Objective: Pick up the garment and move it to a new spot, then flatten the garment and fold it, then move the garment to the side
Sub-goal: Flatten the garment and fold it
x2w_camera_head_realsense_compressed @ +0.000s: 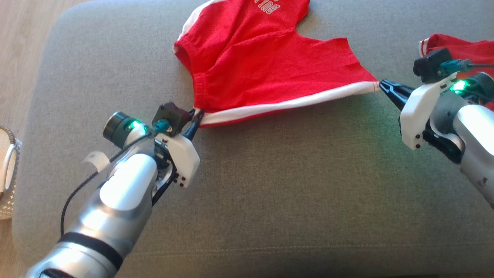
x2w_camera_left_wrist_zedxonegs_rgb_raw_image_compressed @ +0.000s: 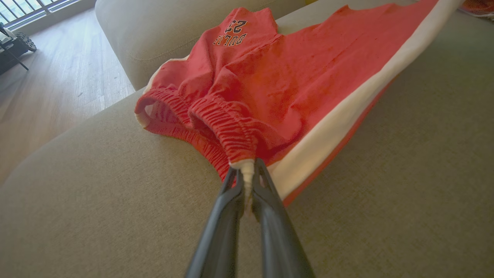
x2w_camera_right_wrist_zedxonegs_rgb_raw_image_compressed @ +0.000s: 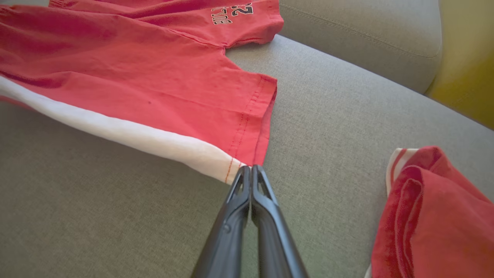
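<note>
Red shorts [x2w_camera_head_realsense_compressed: 262, 65] | waistband: left gripper [x2w_camera_head_realsense_compressed: 196, 115] | hem corner: right gripper [x2w_camera_head_realsense_compressed: 381, 85]

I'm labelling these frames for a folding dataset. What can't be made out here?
Red shorts: far leg and its lettering cut off by the head view's top edge.
Second red garment: partly behind the right arm, cut by the right edge.
Pale object: cut by the left edge; unidentifiable.

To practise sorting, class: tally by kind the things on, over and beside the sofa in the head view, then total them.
Garments: 2, the shorts and a folded red garment
Robot arms: 2, left arm and right arm, jaws shut on the shorts
Basket: 1
Total: 5
</note>
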Controlling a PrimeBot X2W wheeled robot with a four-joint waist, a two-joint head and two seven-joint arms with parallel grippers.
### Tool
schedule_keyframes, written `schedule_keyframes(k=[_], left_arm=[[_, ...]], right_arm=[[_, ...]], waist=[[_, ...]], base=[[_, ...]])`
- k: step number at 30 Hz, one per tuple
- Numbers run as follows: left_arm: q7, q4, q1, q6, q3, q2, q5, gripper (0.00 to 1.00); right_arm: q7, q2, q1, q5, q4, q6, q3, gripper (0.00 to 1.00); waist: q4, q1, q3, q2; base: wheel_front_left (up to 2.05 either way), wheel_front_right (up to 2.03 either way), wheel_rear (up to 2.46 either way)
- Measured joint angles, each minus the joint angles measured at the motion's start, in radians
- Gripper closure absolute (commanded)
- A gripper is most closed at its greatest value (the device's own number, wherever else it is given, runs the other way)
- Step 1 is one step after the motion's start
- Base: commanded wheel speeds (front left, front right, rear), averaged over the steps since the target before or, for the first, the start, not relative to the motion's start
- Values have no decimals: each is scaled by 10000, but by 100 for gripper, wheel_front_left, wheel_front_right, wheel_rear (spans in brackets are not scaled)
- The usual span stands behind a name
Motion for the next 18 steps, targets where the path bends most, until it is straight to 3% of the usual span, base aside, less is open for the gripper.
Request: schedule_keyframes(k=[18], left_arm=[[102,-965,1329,-2,-895,416,-148,100]], right_arm=[[1212,-1057,212,1839,-1028,0,2029,100]], waist=[[-159,0,-660,0]], base=[[0,0,0]])
